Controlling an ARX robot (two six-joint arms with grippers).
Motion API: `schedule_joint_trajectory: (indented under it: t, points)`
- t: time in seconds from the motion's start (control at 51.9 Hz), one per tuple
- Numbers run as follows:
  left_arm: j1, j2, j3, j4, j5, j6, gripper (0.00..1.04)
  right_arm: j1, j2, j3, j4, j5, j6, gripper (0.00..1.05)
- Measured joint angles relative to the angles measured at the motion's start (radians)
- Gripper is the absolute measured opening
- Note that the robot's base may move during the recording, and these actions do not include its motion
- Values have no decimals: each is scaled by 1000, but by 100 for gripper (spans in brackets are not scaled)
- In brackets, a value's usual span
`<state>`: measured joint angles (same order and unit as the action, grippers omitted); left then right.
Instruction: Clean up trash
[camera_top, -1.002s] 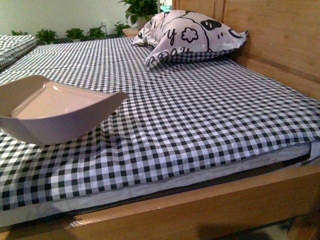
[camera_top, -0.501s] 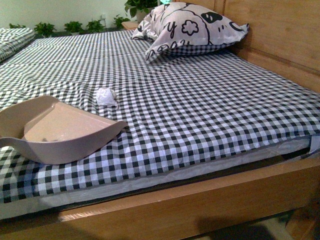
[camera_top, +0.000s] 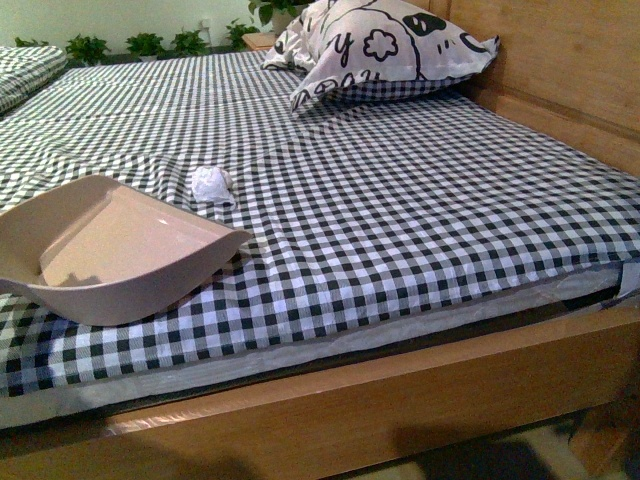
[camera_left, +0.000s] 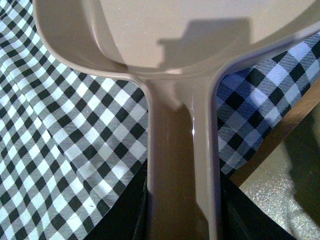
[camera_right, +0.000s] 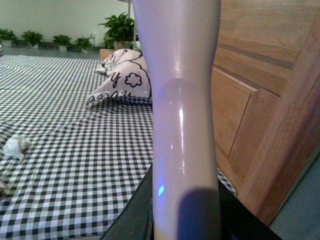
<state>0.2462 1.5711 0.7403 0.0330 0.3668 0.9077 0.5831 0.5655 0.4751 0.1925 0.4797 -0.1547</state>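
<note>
Pink dustpan (camera_top: 120, 250) was clamped by its handle in the left hand (camera_left: 182, 220), mouth facing the trash (camera_top: 210, 183) — a white wad lying on the checked bed (camera_top: 450, 200) near the lip, not touching. Right hand (camera_right: 185, 225) gripped the brush handle (camera_right: 182, 125) — pillow (camera_top: 380, 45) further back.

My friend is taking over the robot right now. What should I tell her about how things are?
Left gripper: shut on the handle of the pale pink plastic dustpan, at the near left of the black-and-white checked bed sheet.
Right gripper: shut on the pale pink rounded brush handle.
Trash: the small white crumpled paper lump lies on the sheet just beyond the dustpan, not touching it.
Done: both tools are in hand. Left: sweep the lump into the dustpan.
</note>
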Motion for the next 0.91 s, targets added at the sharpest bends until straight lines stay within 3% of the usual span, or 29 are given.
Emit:
schedule_joint_trajectory:
  t: [0.193, 0.27, 0.366, 0.578, 0.694, 0.906]
  points:
    - [0, 0, 0, 0, 0, 3, 28, 1, 5, 4, -17, 5, 12, 18]
    - [1, 0, 0, 0, 0, 5, 28, 2, 84, 115, -275, 0, 103, 18]
    - [1, 0, 0, 0, -1, 6, 28, 2, 246, 246, -426, -85, 172, 18]
    - [2, 0, 0, 0, 1, 8, 28, 23, 723, 482, -362, -283, 206, 18]
    - [2, 0, 0, 0, 0, 8, 28, 36, 992, 648, -407, -359, 211, 18]
    - [2, 0, 0, 0, 0, 8, 28, 52, 1315, 901, -453, -361, 214, 18]
